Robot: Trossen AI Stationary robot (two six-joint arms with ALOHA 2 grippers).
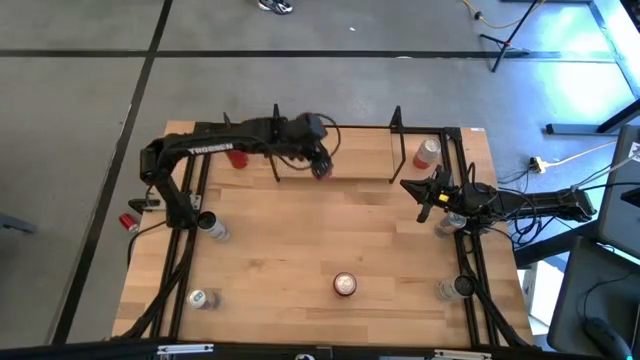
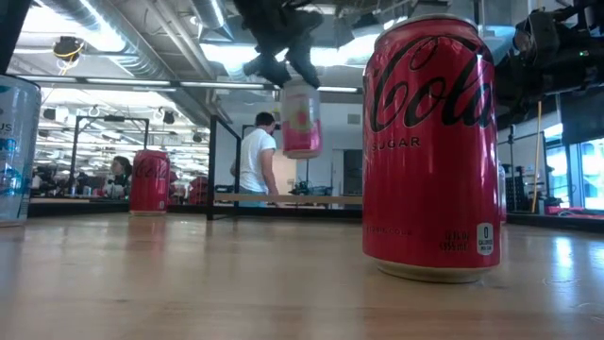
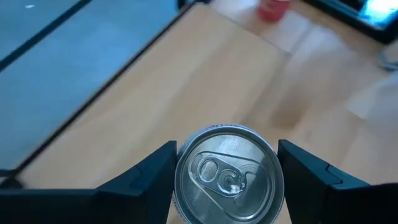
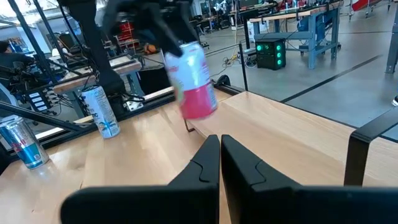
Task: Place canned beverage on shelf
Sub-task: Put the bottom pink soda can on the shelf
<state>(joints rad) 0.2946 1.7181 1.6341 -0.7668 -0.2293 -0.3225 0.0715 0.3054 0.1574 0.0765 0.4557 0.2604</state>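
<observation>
A: Where's the left gripper?

B: Far side of the table, over the near edge of the shelf. It's clamped on a pink can from the top, one finger on each side, silver lid and pull tab facing the wrist camera.

A: Can down on the shelf board yet?

B: No. In the low view it hangs clear above the board, upright or close to it. In the right wrist view it looks a bit tilted.

A: Right gripper?

B: Parked at the table's right side, just in front of the shelf's right end. Fingers pressed together, nothing between them. It's pointed toward the carried can.

A: What else is by the shelf?

B: A red-and-white can on the table just past the right end, outside the black rod frame. Another red can shows at the left end under the left arm; can't tell whether it sits on the board or just beside it.

A: Rest of the table?

B: A red cola can stands near the front edge, centre, filling the low view. Silver cans: one at the left, one front left, one front right. A blue-and-silver can shows in the right wrist view.

A: Anyone around?

B: A person in a white shirt is standing in the room beyond the table, well behind the shelf.
</observation>
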